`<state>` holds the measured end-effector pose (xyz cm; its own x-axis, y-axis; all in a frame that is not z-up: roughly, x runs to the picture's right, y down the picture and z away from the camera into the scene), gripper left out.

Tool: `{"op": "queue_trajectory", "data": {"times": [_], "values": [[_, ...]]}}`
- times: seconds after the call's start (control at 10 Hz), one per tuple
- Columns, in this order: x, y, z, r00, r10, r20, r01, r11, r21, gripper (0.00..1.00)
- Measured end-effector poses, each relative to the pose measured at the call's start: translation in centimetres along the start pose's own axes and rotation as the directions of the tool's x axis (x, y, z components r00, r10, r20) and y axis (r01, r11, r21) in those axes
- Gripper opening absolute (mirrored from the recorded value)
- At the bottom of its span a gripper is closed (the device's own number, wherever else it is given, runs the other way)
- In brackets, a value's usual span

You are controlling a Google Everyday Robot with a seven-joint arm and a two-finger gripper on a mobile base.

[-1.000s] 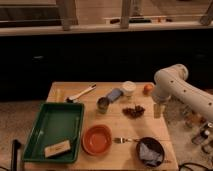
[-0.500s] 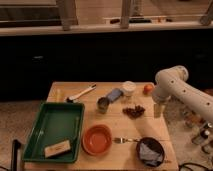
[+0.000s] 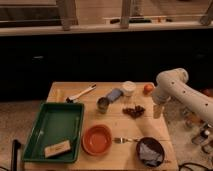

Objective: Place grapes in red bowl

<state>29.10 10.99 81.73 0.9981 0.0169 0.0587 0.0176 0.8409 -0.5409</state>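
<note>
- The white robot arm (image 3: 175,87) reaches in over the right edge of the pale wooden desk (image 3: 62,92). Its beige gripper (image 3: 158,111) hangs low there, at 3 o'clock from the grapes.
- Whether the gripper is open or closed cannot be told; it carries nothing visible.
- The small dark reddish-brown cluster of grapes (image 3: 133,110) lies on the desk, near the gripper but apart from it.
- The round shallow orange-red bowl (image 3: 97,139) sits at 7 o'clock from the grapes, well apart.
- A dark bowl holding bluish cloth (image 3: 150,150) stands at 5 o'clock from the grapes.
- A single round orange fruit (image 3: 148,88) rests at 1 o'clock from them.
- Compared with half a second ago, arm, gripper and grapes sit in practically the same places.
</note>
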Motion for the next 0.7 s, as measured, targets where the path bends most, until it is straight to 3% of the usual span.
{"op": "queue_trajectory", "data": {"times": [0.7], "values": [[-0.3, 0.0, 2.5, 0.999, 0.013, 0.05, -0.013, 1.0, -0.011, 0.8]]}}
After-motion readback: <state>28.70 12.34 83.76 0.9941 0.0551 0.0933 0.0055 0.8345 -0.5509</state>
